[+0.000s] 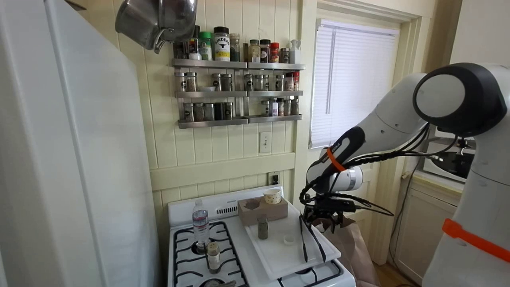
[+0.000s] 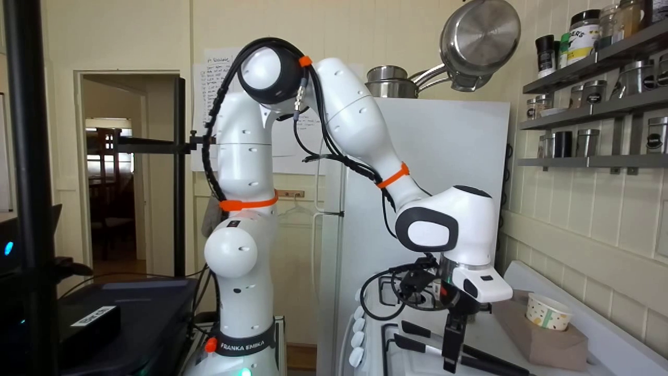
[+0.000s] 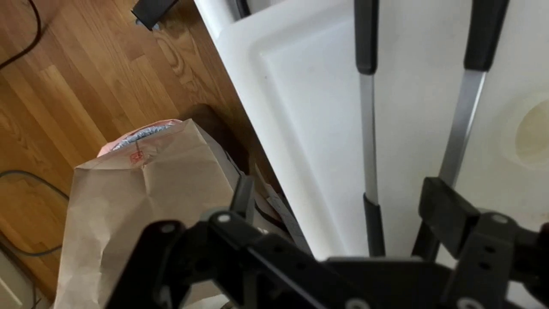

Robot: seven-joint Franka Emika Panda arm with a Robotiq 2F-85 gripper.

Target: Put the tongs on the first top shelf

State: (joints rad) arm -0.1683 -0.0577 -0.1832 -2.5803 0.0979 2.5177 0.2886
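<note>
in an exterior view, locate the tongs [image 1: 314,237] on the white tray [image 1: 279,257], which rests on the stove tabletop [image 1: 244,243]. their two legs are spread. the hand [image 1: 323,224] is just beside the upper end of the tongs. above, on the wall [image 1: 215,141], identify the top shelf [image 1: 209,63]; it bears spice jars [image 1: 222,44] and is well apart from the tongs. on the white tray you also find a glass jar [image 1: 262,228] and a small pale ring [image 1: 289,239]. a brown box [image 1: 247,215] at the rear of the tray carries a paper cup [image 1: 272,196]. a clear bottle [image 1: 201,225] and a shaker [image 1: 214,258] stand apart from the tray.

in an exterior view, you see the robot arm [image 2: 360,120] extended, with the hand pointing downward over the tongs. the hand crosses in front of the tong legs; from this angle you cannot tell how it is set. a white refrigerator [image 2: 454,141] stands behind the robot arm, and a steel pan [image 2: 480,39] shows higher up.

in the wrist view, confirm that the fingers [image 3: 448,214] are wide apart. as seen, one tong leg runs between them, and the other passes behind one finger; you cannot tell whether that finger touches it. a paper bag [image 3: 150,206] and the wooden floor [image 3: 73,107] show past the rim of the tray.
</note>
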